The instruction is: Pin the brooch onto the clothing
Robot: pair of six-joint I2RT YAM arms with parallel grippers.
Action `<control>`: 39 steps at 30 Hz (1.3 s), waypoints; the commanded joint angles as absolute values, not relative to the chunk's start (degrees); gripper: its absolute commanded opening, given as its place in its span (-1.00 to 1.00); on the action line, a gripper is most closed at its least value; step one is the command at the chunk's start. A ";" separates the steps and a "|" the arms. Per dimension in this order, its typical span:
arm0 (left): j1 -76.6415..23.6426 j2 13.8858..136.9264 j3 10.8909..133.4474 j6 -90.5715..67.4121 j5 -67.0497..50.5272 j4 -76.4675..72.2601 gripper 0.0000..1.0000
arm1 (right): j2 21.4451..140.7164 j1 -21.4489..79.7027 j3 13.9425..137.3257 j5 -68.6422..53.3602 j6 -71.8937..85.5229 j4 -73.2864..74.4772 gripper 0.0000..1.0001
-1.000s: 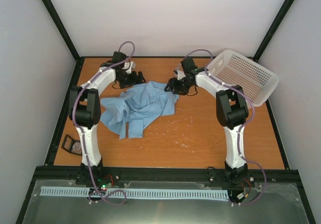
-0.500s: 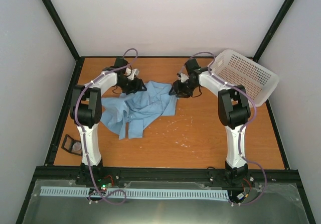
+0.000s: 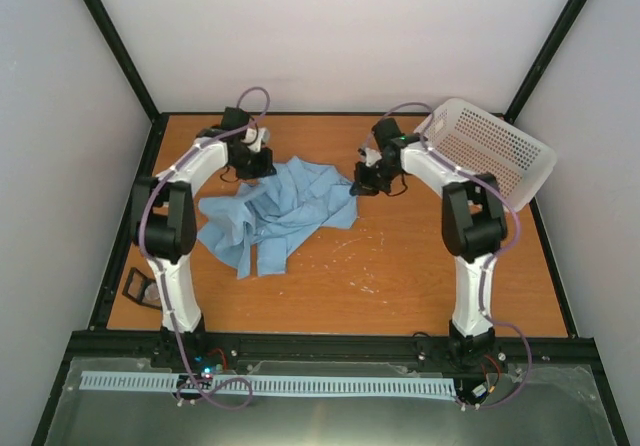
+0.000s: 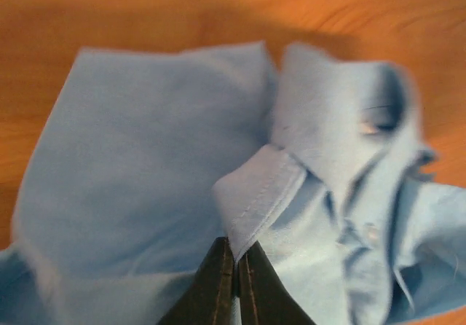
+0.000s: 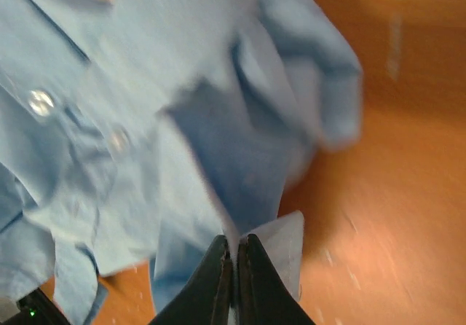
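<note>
Shirt (image 3: 275, 211): I see it crumpled on the table (image 3: 420, 266), between my two grippers.
Left gripper (image 4: 235, 256): fingers pinched together on a folded edge at the shirt's far left corner.
Right gripper (image 5: 235, 246): clamped on the shirt's far right edge.

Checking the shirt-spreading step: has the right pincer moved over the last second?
Yes. The right pincer, shut on the shirt edge, has shifted slightly right, toward the basket.
</note>
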State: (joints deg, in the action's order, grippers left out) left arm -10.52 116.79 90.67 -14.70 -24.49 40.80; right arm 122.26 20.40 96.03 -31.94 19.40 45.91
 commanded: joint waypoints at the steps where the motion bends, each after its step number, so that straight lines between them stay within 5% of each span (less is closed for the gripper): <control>1: -10.11 102.50 95.54 -18.09 -17.75 40.99 -0.99 | 105.36 16.70 89.72 -24.45 18.30 50.08 -0.95; 11: -10.02 80.10 93.50 -21.13 -19.99 34.06 -0.98 | 76.82 12.45 77.34 -10.11 19.17 54.72 -0.95; 18: -9.89 68.22 76.91 -26.52 -18.19 34.47 -0.99 | 61.43 0.12 57.30 -5.18 27.24 65.14 -0.91; 22: -9.85 68.26 70.55 -26.67 -23.45 37.50 -0.98 | 58.45 0.13 58.70 -19.07 17.31 59.30 0.23; 27: -9.85 66.38 66.88 -26.74 -24.30 35.29 -0.98 | 65.95 14.31 56.85 -32.16 12.43 37.13 0.74; 31: -9.85 67.33 68.93 -25.46 -24.63 35.96 -0.99 | 72.52 18.01 49.02 -42.66 12.34 15.46 0.76; 36: -9.84 68.49 70.70 -23.88 -25.54 37.17 -0.99 | 85.03 22.47 50.30 -45.47 11.36 12.24 0.80; 39: -9.84 68.38 71.29 -23.58 -25.60 37.80 -0.99 | 94.24 23.54 54.73 -41.98 15.08 14.67 0.49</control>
State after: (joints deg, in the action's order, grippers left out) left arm -10.07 68.47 68.14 -25.02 -24.36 37.41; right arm 85.84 21.80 50.33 -41.65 12.88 18.31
